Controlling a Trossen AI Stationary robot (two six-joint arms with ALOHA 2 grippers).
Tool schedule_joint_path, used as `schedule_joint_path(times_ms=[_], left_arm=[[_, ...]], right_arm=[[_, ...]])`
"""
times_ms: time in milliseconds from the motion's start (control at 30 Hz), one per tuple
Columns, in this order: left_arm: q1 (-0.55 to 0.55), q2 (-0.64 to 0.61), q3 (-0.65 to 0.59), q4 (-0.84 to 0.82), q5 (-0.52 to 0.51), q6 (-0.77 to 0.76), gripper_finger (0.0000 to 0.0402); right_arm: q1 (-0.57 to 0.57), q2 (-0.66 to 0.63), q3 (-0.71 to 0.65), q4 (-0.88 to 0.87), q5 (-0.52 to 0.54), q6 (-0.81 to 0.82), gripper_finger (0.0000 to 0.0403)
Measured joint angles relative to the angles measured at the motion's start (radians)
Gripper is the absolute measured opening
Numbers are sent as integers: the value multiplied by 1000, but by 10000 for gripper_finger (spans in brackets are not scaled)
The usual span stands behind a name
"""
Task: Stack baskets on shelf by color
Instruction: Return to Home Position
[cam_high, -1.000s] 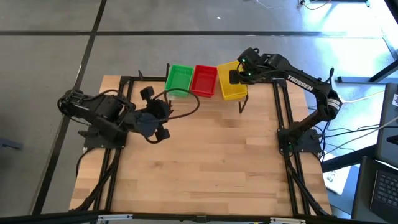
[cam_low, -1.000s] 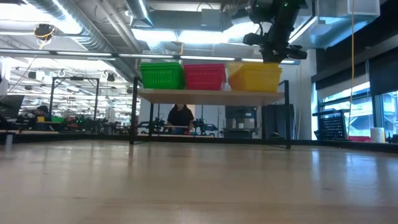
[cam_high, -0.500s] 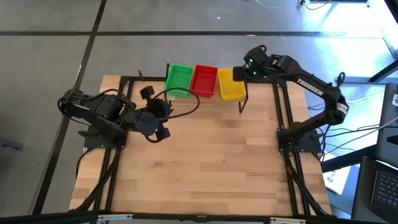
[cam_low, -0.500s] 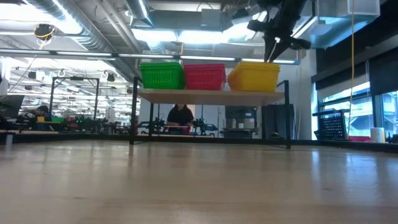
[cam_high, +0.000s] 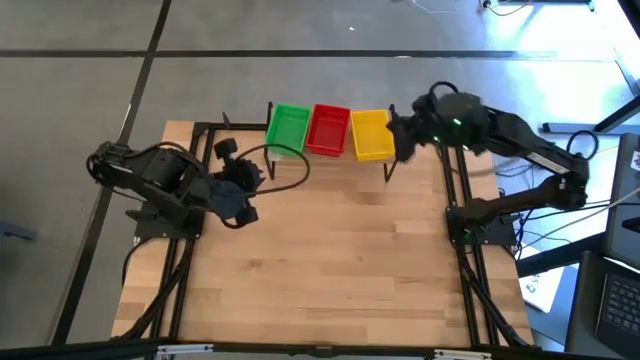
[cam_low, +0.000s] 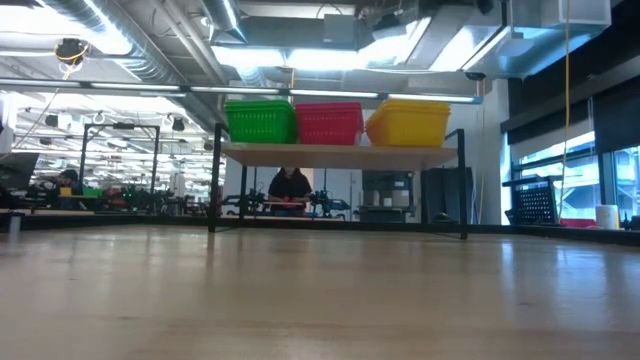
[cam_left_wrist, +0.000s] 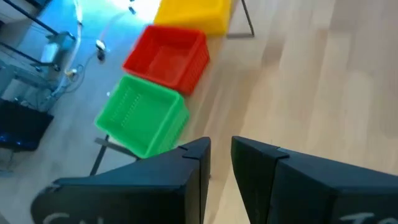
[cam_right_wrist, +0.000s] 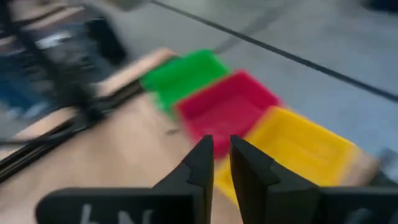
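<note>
Green (cam_high: 290, 127), red (cam_high: 329, 128) and yellow (cam_high: 371, 133) baskets stand side by side on the shelf (cam_low: 340, 153) at the table's far edge, their bottoms on its plank. In the low view they show as green (cam_low: 260, 121), red (cam_low: 329, 123) and yellow (cam_low: 408, 122). My right gripper (cam_high: 397, 138) hovers just right of the yellow basket, above the shelf, narrowly open (cam_right_wrist: 222, 142) and holding nothing. My left gripper (cam_high: 252, 172) hangs over the table's left part, pointing toward the baskets; its fingers stand slightly apart (cam_left_wrist: 221, 144) and hold nothing.
Black frame rails (cam_high: 455, 190) run along both sides of the table. A cable loop (cam_high: 290, 170) hangs by the left arm. The wooden tabletop (cam_high: 330, 270) spreads bare toward the near edge. A person (cam_low: 291, 188) shows in the room behind the shelf.
My right gripper has come away from the yellow basket's right end. It has risen, drawn back toward the table's right edge and rolled about its own axis, and it has left the low view. The yellow basket stays on the shelf.
</note>
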Motion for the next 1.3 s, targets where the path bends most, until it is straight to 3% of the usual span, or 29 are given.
schedule_joint_path(times_ms=[267,433,600,867,1067,1300], left_arm=[[1,3,-1,-106,55,-2,57],[20,-17,-2,-219,57,-49,50],[11,-113,-2,-228,55,-103,8],[-45,-295,-20,-216,52,-139,1],[-107,-464,-187,-124,53,-191,0],[-150,-694,-481,127,52,-177,0]], right_arm=[[235,-87,0,43,-11,-69,47],[342,-103,0,47,-14,-191,11],[407,-108,0,42,46,-268,9],[493,-176,0,-14,38,-284,4],[533,-253,-28,-53,49,-295,3],[533,-442,-265,40,68,-135,2]])
